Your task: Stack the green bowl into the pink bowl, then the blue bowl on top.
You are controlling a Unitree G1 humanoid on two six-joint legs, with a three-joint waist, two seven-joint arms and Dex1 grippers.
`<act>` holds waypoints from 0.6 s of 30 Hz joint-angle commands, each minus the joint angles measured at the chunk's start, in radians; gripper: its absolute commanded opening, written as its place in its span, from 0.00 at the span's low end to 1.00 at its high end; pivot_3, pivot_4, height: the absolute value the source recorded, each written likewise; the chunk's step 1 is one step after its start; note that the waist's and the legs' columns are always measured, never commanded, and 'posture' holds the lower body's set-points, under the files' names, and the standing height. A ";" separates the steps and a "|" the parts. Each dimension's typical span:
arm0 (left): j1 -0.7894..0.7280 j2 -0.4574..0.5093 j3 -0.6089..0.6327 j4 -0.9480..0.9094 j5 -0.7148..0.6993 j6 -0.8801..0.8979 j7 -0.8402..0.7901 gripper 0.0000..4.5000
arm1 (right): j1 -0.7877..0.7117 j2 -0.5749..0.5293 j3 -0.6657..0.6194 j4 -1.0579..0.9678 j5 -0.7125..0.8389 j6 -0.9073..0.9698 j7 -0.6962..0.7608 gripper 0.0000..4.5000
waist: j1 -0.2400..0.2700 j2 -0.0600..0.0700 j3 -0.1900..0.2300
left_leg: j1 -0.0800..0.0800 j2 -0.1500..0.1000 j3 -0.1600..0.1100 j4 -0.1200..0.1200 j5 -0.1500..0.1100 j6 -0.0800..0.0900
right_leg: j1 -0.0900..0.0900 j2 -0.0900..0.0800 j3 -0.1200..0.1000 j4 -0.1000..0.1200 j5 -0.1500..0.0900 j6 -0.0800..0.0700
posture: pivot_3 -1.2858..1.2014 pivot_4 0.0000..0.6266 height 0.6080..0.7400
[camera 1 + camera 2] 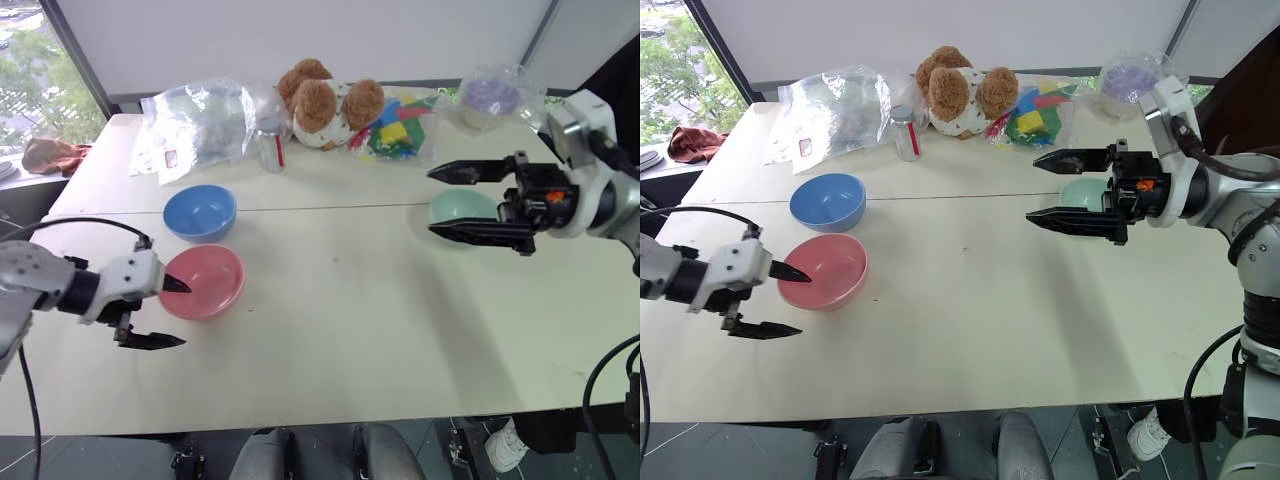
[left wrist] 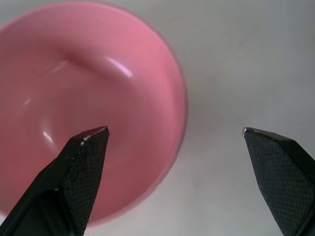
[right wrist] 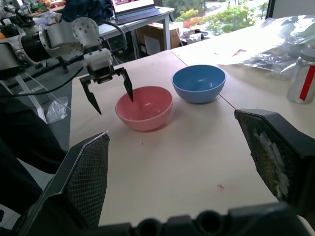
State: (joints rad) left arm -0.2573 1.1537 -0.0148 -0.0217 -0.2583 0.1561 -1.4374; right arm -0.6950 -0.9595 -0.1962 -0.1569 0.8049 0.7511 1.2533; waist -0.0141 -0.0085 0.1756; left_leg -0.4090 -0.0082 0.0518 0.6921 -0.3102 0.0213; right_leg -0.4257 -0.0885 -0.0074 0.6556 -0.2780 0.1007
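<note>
The pink bowl [image 1: 205,283] sits empty at the table's left front. My left gripper [image 1: 185,313] is open and straddles the bowl's near rim, one finger [image 2: 81,172] over the inside and the other [image 2: 283,169] outside above the table. Just behind the pink bowl stands the blue bowl [image 1: 200,212]. The green bowl [image 1: 462,205] rests at the right, partly hidden behind my right gripper [image 1: 432,201]. That gripper hovers open above the table and points left with nothing between its fingers. The right wrist view looks across at the pink bowl [image 3: 144,107], the blue bowl [image 3: 199,82] and the left gripper [image 3: 110,91].
Along the back edge lie a crumpled clear bag [image 1: 200,118], a small bottle [image 1: 270,145], a teddy bear [image 1: 325,100], a bag of coloured blocks [image 1: 398,128] and a purple bowl in a clear bag [image 1: 488,98]. A seam [image 1: 330,208] crosses the table.
</note>
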 commanded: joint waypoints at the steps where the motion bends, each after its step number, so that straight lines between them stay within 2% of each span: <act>1: -0.036 -0.023 -0.042 0.037 0.093 -0.095 0.033 1.00 | -0.007 -0.030 -0.055 -0.043 0.048 0.029 -0.009 0.99 | 0.000 0.000 0.000 | 0.000 0.000 0.000 0.000 0.000 0.000 | 0.000 0.000 0.000 0.000 0.000 0.000 | 0.52 0.24 1.00; 4: -0.059 -0.052 -0.075 0.076 0.147 -0.147 0.060 1.00 | 0.006 -0.045 -0.054 -0.056 0.048 0.039 -0.002 0.99 | 0.000 0.000 0.000 | 0.000 0.000 0.000 0.000 0.000 0.000 | 0.000 0.000 0.000 0.000 0.000 0.000 | 0.52 0.24 1.00; 7: -0.078 -0.077 -0.096 0.103 0.175 -0.175 0.070 0.83 | 0.014 -0.055 -0.050 -0.057 0.041 0.037 0.001 1.00 | 0.000 0.000 0.000 | 0.000 0.000 0.000 0.000 0.000 0.001 | 0.000 0.000 0.000 0.000 0.000 0.000 | 0.52 0.24 1.00; 14: -0.108 -0.105 -0.112 0.115 0.173 -0.195 0.047 0.04 | 0.051 -0.091 -0.047 -0.054 -0.001 0.010 0.013 1.00 | 0.006 0.001 -0.001 | 0.000 0.000 0.000 0.000 0.000 0.001 | 0.000 0.000 0.000 0.000 0.000 0.000 | 0.52 0.24 1.00; 15: -0.119 -0.110 -0.116 0.102 0.160 -0.182 0.036 0.00 | 0.059 -0.099 -0.049 -0.054 -0.009 0.006 0.015 1.00 | 0.006 0.003 -0.002 | 0.000 0.000 0.000 0.000 0.000 0.001 | 0.001 0.000 0.000 0.000 0.000 0.000 | 0.52 0.24 1.00; 18: -0.150 -0.127 -0.129 0.060 0.129 -0.146 -0.002 0.00 | 0.084 -0.124 -0.056 -0.057 -0.025 -0.006 0.021 1.00 | 0.002 0.005 -0.003 | 0.001 0.000 0.000 0.001 -0.001 0.001 | 0.001 0.000 0.000 0.000 0.000 0.000 | 0.52 0.24 1.00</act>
State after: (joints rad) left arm -0.4017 1.0392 -0.1155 0.0721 -0.0995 -0.0064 -1.4043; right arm -0.6074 -1.0614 -0.2132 -0.1934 0.7859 0.7641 1.2663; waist -0.0123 -0.0035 0.1725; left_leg -0.4083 -0.0085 0.0520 0.6932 -0.3107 0.0225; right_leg -0.4243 -0.0889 -0.0075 0.6562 -0.2780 0.1009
